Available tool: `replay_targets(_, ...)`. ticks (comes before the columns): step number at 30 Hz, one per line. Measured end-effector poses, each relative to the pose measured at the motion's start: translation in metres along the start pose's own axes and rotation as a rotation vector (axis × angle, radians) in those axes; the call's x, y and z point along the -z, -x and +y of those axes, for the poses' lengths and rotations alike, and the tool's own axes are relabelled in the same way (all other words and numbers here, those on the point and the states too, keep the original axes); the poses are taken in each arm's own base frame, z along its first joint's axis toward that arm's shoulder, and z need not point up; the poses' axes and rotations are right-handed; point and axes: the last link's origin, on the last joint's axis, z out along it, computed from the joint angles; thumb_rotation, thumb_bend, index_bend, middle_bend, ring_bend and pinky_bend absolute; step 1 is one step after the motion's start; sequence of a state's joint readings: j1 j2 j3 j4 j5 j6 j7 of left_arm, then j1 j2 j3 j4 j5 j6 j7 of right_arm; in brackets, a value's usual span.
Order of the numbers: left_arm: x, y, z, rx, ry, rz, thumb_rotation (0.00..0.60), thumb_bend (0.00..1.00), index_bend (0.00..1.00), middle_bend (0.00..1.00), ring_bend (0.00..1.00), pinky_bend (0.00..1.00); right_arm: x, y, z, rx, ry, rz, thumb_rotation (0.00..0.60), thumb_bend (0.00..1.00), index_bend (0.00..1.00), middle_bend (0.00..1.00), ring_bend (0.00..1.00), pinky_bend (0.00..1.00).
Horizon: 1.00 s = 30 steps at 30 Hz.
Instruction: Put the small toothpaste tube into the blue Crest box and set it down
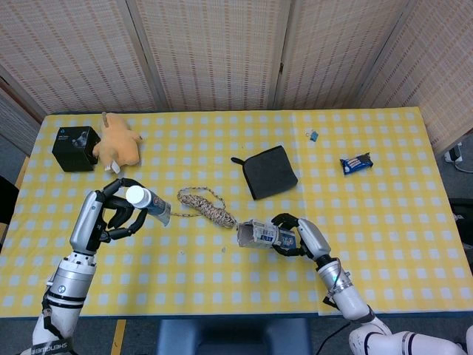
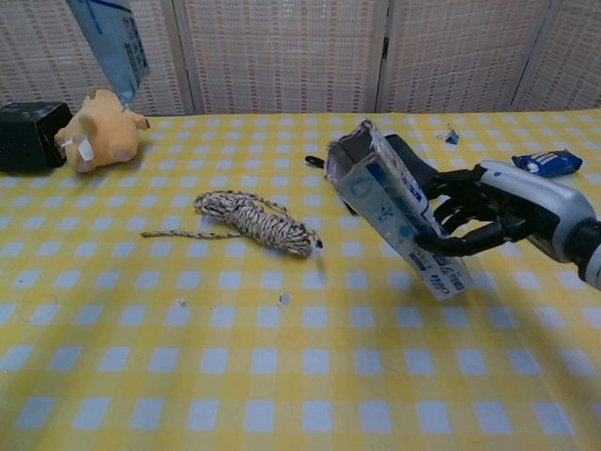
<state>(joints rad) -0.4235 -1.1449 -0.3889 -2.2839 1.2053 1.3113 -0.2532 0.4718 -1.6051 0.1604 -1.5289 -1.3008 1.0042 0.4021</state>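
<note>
- Since the head view shows both hands at once, it is the one that lays out the risk: the left hand point(image 1: 111, 214), near the table's left edge, has its fingers wrapped around the small toothpaste tube point(image 1: 148, 206), while the right hand point(image 1: 299, 235), toward the front edge near the middle, clasps the blue Crest box point(image 1: 260, 234) with its open mouth turned toward the left hand.
- From this view the tube and the box mouth are well apart, and the frayed rope point(image 1: 209, 205) lies on the table between them (a low pass could drag it). The likelier failure, in my judgement, is the tube's flat crimped tail catching on the box's mouth, since both are held in the air with nothing to brace against.
- Only the head view shows the left hand and the tube's white cap point(image 1: 135, 195).
- Turning to the chest view, the tube point(image 2: 113, 42) appears only as its tail at the top left corner, hand out of frame.
- What this view adds is the box's point(image 2: 399, 211) steep tilt, open mouth up and leftward, and the right hand's point(image 2: 470, 211) dark fingers point(image 2: 449, 246) curled on its far end; a light carton held so could crush or twist under a push.
</note>
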Motion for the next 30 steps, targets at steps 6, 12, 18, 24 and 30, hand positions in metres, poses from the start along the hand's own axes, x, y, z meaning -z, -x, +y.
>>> replay_targets(6, -0.006, 0.007, 0.021, 0.029, 0.013, -0.025, 0.6, 0.78, 0.9, 1.0, 1.0, 1.0, -0.019, 0.026, 0.0, -0.128, 0.004, -0.029, 0.6, 0.35, 0.57, 0.32, 0.38, 0.45)
replay_targets(12, -0.013, 0.015, 0.029, -0.002, 0.047, -0.034, 0.6, 0.78, 0.9, 1.0, 1.0, 1.0, -0.027, 0.044, -0.008, -0.223, -0.025, -0.022, 0.6, 0.35, 0.57, 0.32, 0.39, 0.45)
replay_targets(18, -0.021, 0.029, 0.039, -0.031, 0.085, -0.035, 0.6, 0.78, 0.9, 1.0, 1.0, 1.0, -0.029, 0.056, -0.022, -0.32, -0.084, -0.013, 0.6, 0.35, 0.57, 0.32, 0.39, 0.45)
replay_targets(24, -0.023, 0.037, 0.042, -0.023, 0.096, -0.036, 0.6, 0.78, 0.9, 1.0, 1.0, 1.0, -0.034, 0.058, -0.03, -0.361, -0.104, -0.009, 0.6, 0.35, 0.57, 0.32, 0.39, 0.45)
replay_targets(30, -0.025, 0.049, 0.045, -0.021, 0.102, -0.062, 0.6, 0.78, 0.9, 1.0, 1.0, 1.0, -0.04, 0.066, -0.035, -0.399, -0.106, -0.01, 0.6, 0.34, 0.56, 0.32, 0.39, 0.45)
